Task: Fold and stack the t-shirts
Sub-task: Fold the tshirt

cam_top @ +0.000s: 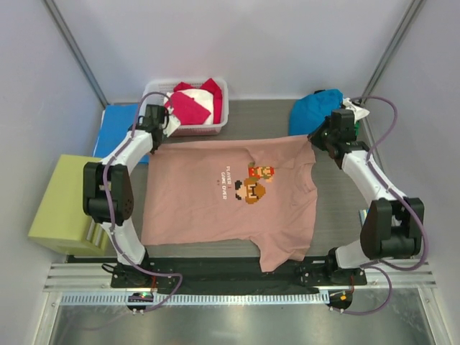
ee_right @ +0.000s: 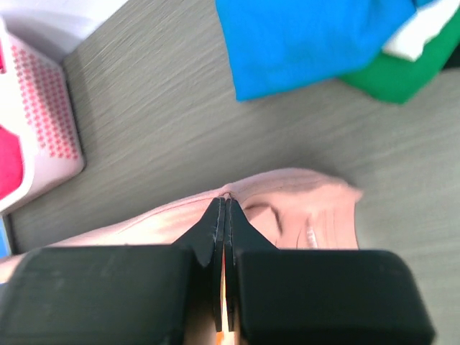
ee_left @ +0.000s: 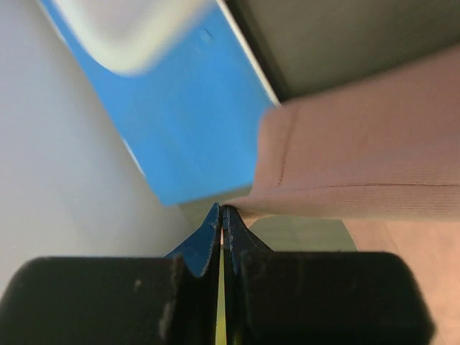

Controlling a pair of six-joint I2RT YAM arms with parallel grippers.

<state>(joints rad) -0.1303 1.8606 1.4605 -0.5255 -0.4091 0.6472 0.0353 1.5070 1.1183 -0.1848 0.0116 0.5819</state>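
At nine o'clock, yellow-green box (cam_top: pixel 61 208): set on the left side of the worktop (cam_top: pixel 266 122).
Blue folder (cam_top: pixel 118 133): laid flat at ten o'clock, between the box and the basket, partly covered by the left arm.
Left hand (cam_top: pixel 154 144): pressed together on the far left corner of the dusty-pink t-shirt (cam_top: pixel 201 201); in the wrist view the fingers (ee_left: pixel 215 230) are seen pinching the cloth edge.
Basket (cam_top: pixel 223 100): placed at eleven o'clock; a magenta t-shirt (cam_top: pixel 190 106) and some white cloth are held inside.
Dusty-pink t-shirt: spread print-up across the worktop's middle, with one sleeve reaching the near edge at six o'clock.
Right hand (cam_top: pixel 316 140): closed on the shirt's far right corner, the cloth being pinched between the fingers (ee_right: pixel 215 223).
Teal-blue t-shirt (cam_top: pixel 313 111): bunched at one o'clock, just beyond the right hand; a green t-shirt (ee_right: pixel 402 75) is seen lying against it in the wrist view.
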